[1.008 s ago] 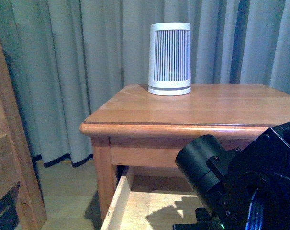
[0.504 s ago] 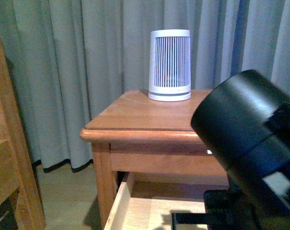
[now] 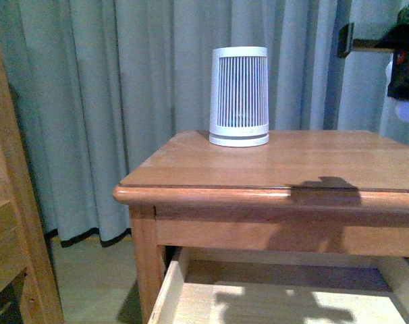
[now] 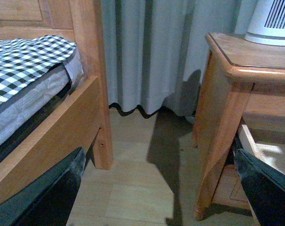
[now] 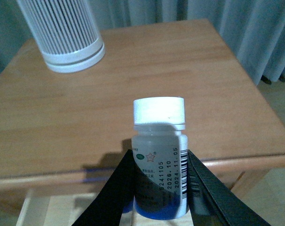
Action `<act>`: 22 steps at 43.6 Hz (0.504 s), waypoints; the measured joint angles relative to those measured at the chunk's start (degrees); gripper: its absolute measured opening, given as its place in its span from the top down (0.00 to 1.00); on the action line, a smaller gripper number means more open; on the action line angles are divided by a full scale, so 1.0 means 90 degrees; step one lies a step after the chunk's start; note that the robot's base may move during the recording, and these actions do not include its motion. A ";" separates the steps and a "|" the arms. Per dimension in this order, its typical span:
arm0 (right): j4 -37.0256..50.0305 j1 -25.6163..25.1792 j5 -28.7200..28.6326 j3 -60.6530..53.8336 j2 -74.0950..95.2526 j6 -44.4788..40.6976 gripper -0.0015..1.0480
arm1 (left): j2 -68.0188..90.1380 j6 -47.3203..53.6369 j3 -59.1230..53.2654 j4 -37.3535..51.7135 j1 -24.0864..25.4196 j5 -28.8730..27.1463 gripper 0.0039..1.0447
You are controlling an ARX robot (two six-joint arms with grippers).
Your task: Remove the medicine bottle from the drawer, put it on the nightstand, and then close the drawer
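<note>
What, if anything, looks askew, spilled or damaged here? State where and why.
Nothing stands out. The medicine bottle is capped and held in the right gripper. The ribbed white cylinder stands upright on the nightstand. The drawer is open, with no spill or damage visible.

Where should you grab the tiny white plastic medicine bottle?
Grip the tiny white plastic medicine bottle on its straight labelled body, below the cap, fingers pressing opposite sides. The right gripper holds it so, reaching from the base end: the sides look parallel and even there, while the ribbed cap is short.
</note>
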 joint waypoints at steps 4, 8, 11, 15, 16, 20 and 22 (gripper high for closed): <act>0.0284 -0.0571 -0.0413 0.0559 0.0675 -0.0274 0.74 | 0.0000 0.0002 0.0000 0.0000 0.0000 0.0000 0.06; 0.0294 -0.0940 -0.0663 0.0996 0.1355 -0.0340 0.74 | 0.0000 0.0002 0.0000 0.0002 0.0000 -0.0002 0.06; 0.0136 -0.1214 -0.1030 0.1528 0.2106 -0.0357 0.74 | 0.0000 0.0002 0.0000 0.0000 0.0000 0.0000 0.06; -0.0104 -0.1375 -0.1149 0.2018 0.2754 -0.0330 0.74 | 0.0000 0.0002 0.0000 0.0000 0.0000 0.0000 0.06; -0.0240 -0.1399 -0.1175 0.2193 0.2943 -0.0313 0.74 | 0.0000 0.0000 0.0000 0.0000 0.0000 0.0000 0.06; -0.0546 -0.1428 -0.1158 0.2720 0.3441 -0.0253 0.74 | 0.0000 0.0002 0.0000 0.0000 0.0000 0.0000 0.06; -0.0578 -0.1428 -0.1149 0.2924 0.3587 -0.0245 0.74 | 0.0000 0.0002 0.0000 0.0000 0.0000 0.0000 0.06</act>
